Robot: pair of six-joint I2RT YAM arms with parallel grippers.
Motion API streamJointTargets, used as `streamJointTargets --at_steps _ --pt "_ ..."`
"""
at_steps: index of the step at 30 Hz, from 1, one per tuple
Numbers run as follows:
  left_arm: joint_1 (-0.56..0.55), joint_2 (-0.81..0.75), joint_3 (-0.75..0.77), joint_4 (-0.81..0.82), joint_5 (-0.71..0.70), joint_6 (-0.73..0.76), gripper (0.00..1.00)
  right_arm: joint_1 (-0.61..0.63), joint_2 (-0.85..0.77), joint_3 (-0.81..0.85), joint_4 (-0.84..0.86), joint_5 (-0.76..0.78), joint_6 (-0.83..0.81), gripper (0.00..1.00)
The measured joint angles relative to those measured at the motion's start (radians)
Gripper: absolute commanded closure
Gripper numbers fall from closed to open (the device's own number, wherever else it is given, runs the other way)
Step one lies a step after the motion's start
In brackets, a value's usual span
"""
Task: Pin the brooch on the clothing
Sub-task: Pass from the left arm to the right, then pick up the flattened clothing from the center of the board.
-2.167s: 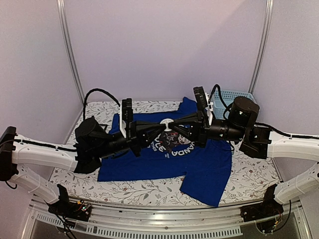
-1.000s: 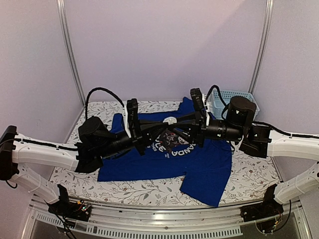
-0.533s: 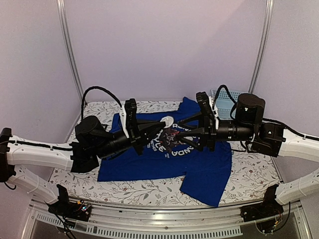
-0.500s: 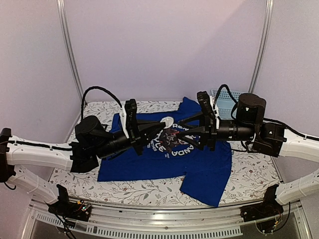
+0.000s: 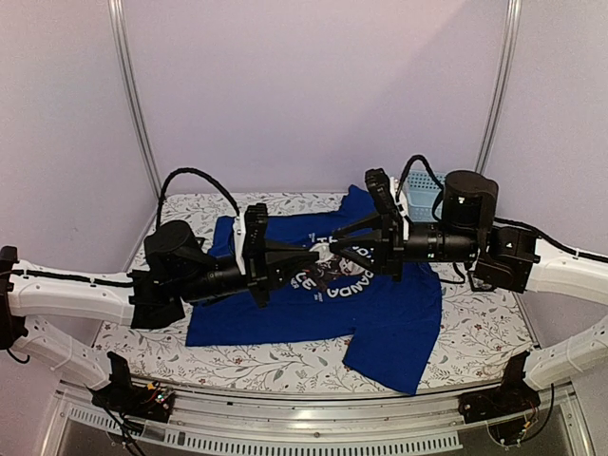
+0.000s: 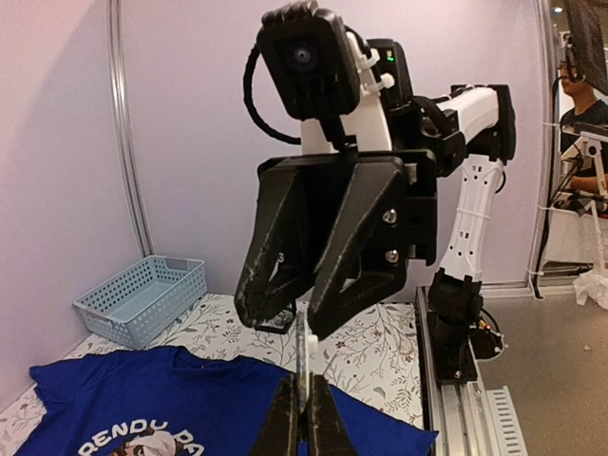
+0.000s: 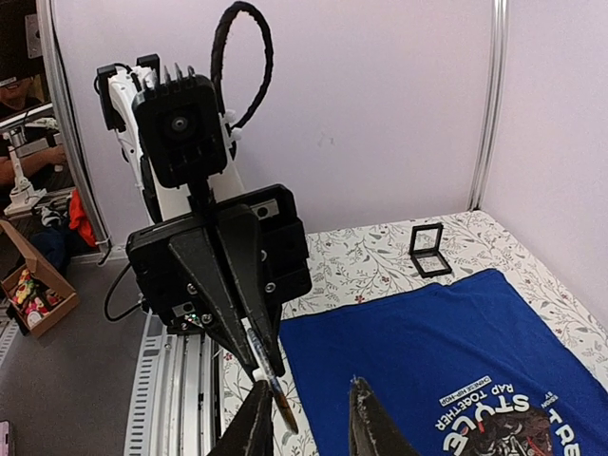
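Now right gripper point(image 7: 306, 408), fingers apart, is back at left gripper point(image 6: 303, 404), which stays clamped on brooch point(image 6: 304, 356), mid-air over flat blue T-shirt point(image 5: 380, 304). Likely regrip or clasp opening; pinning not started.

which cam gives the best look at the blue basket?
Left wrist: the light-blue basket sits whole and unobstructed beyond the T-shirt. Top external shows only part of the basket, the rest hidden behind the right arm. Right wrist doesn't show it.
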Motion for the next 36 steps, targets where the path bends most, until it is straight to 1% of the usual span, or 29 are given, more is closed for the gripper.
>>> streamJointTargets --at_steps 5,9,14,16,22,23,25,26,27,29,31,32,36 --pt "0.0 0.0 0.0 -0.004 0.007 0.0 1.0 0.0 0.025 0.002 -0.005 -0.033 -0.004 0.88" --pt "0.0 0.0 0.0 -0.004 0.012 0.0 1.0 0.0 0.026 0.002 -0.007 -0.053 -0.003 0.95" --pt "0.002 0.0 0.0 -0.002 0.018 -0.012 1.0 0.0 0.027 0.002 -0.008 -0.084 -0.013 0.95" --pt "0.003 0.0 0.0 0.0 0.023 -0.021 1.0 -0.001 0.028 0.002 -0.008 -0.093 -0.015 1.0" --pt "0.012 0.0 0.0 0.01 0.047 -0.053 1.0 -0.003 0.031 0.007 -0.008 -0.119 -0.019 1.0" --pt "0.013 0.0 0.0 0.011 0.049 -0.055 0.93 -0.003 0.031 0.007 -0.007 -0.121 -0.019 1.0" --pt "0.015 0.0 0.0 0.011 0.049 -0.068 0.58 -0.003 0.031 0.007 -0.007 -0.113 -0.019 1.0" --pt "0.016 0.0 0.0 0.011 0.045 -0.065 0.46 -0.003 0.032 0.007 -0.008 -0.103 -0.015 1.0" --pt "0.018 0.001 0.0 0.011 0.039 -0.069 0.39 -0.002 0.033 0.007 -0.008 -0.084 -0.012 1.0" --pt "0.019 0.001 0.0 0.004 0.009 -0.079 0.36 -0.005 0.037 0.005 -0.008 -0.036 0.001 1.0" --pt "0.021 0.001 0.0 -0.021 -0.055 -0.108 0.36 -0.025 0.037 -0.009 -0.005 0.017 0.028 1.0" --pt "0.024 0.001 0.0 -0.043 -0.1 -0.126 0.38 -0.048 0.037 -0.024 0.0 0.047 0.051 1.0" --pt "0.05 -0.008 -0.019 -0.158 -0.317 -0.256 0.53 -0.17 0.045 -0.118 0.0 0.147 0.162 1.0"
